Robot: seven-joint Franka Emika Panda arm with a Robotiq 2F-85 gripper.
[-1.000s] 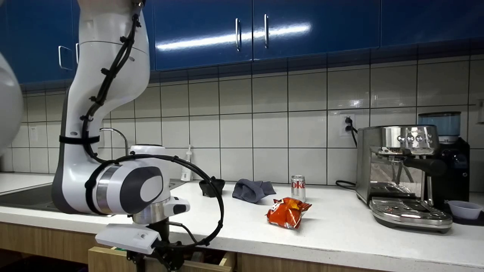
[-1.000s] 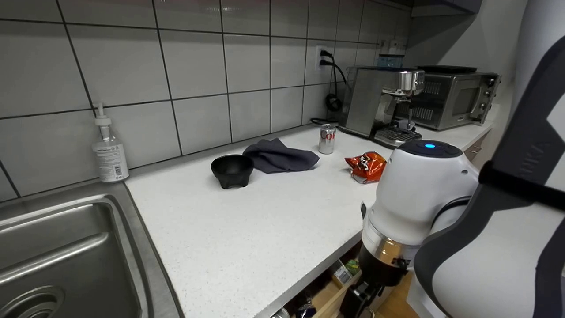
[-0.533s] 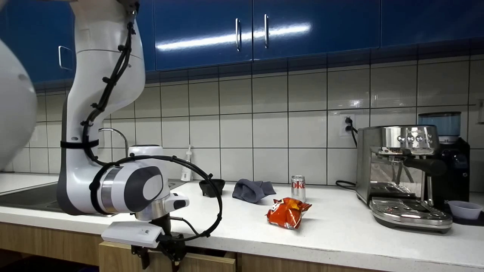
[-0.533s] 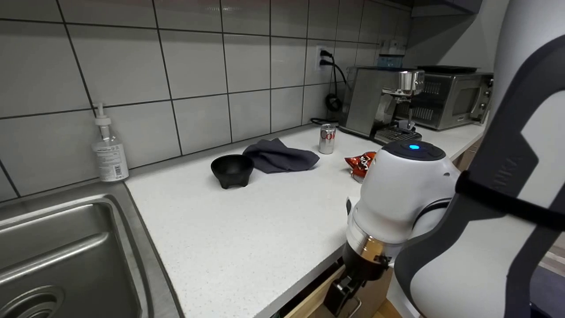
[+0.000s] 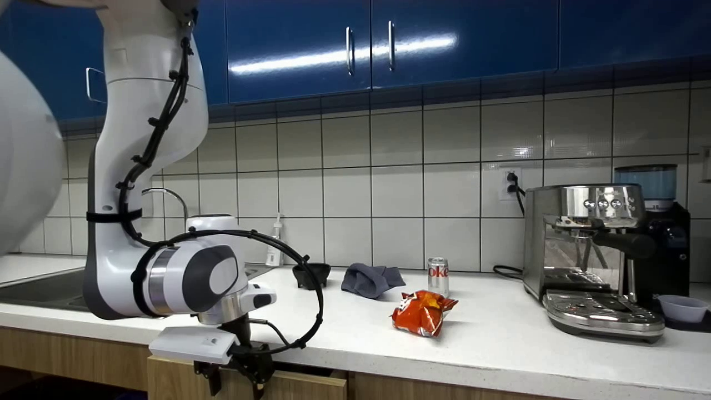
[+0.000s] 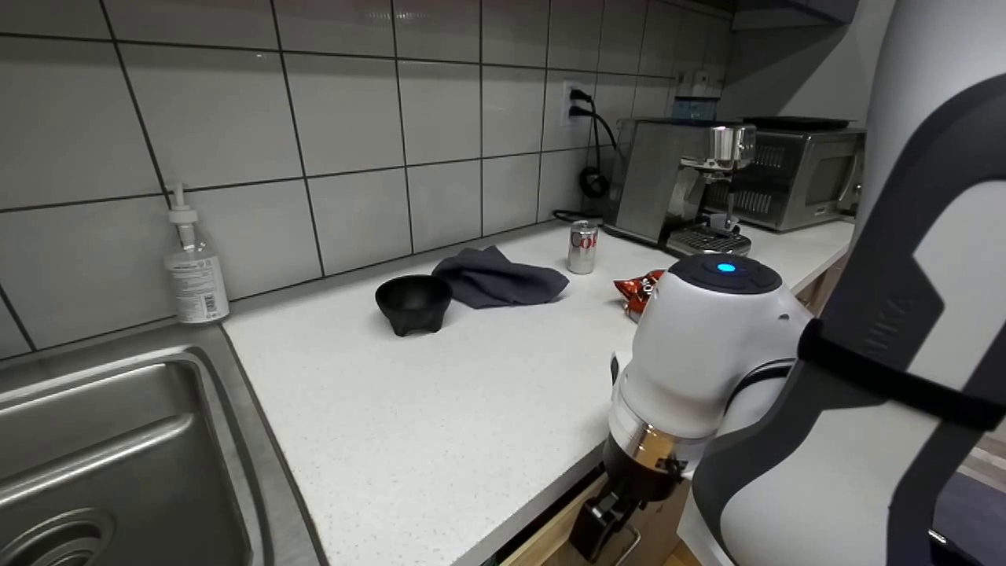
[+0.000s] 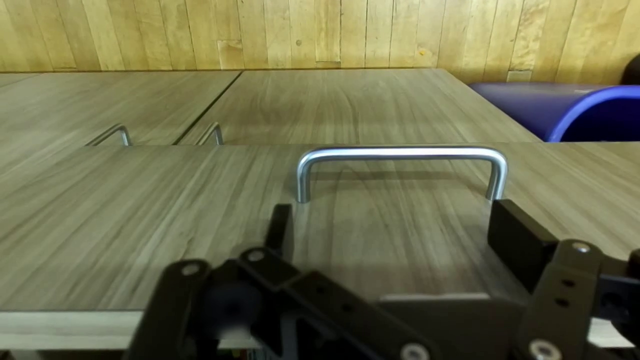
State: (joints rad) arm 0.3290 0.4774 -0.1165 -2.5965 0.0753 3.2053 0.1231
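My gripper (image 7: 392, 225) stands open in the wrist view, with nothing between its dark fingers (image 7: 520, 240). Just ahead of the fingertips is the wood-grain drawer front (image 7: 150, 225) with its silver bar handle (image 7: 400, 153). The handle lies beyond the fingertips and is not gripped. Whether the fingers touch the drawer front, I cannot tell. In an exterior view the gripper (image 5: 236, 384) points down in front of the drawer (image 5: 311, 387), under the counter edge. A narrow dark gap shows above the drawer, so it is slightly out. Its contents are mostly hidden.
On the white counter (image 6: 377, 440) are a black bowl (image 6: 413, 305), grey cloth (image 6: 503, 283), silver can (image 6: 582, 248), red chip bag (image 5: 422, 314) and espresso machine (image 5: 589, 250). A steel sink (image 6: 228, 424) adjoins it. Below, a purple bin (image 7: 520, 102) lies beside cabinet doors.
The drawer has slid inward, and the items seen inside it earlier are now covered. The arm has shifted along with it, toward the counter. My gripper has stayed open.
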